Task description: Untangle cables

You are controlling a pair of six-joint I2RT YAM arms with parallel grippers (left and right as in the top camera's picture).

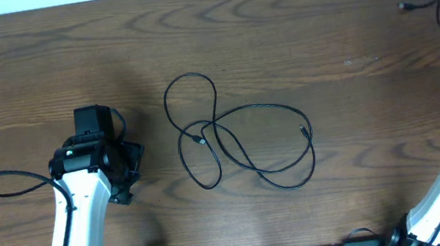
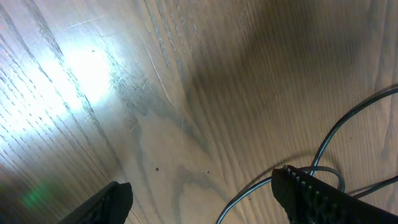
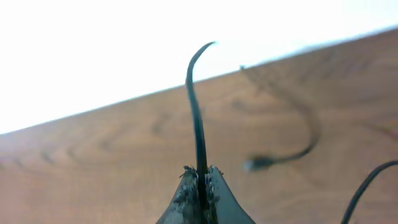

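At two o'clock, right gripper (image 3: 200,177) clenched on a black cord (image 3: 196,112), probably to draw it clear; left gripper (image 2: 200,185) released at nine, near the looped cables (image 1: 240,142).

The table (image 1: 319,31) is showing brown wood with dark wavy grain. A black cable (image 1: 217,124) is looping at its centre; at 8 o'clock a white arm (image 1: 80,229) with black joints is showing. A black cord (image 3: 198,112) is crossing a white backdrop (image 3: 93,50).
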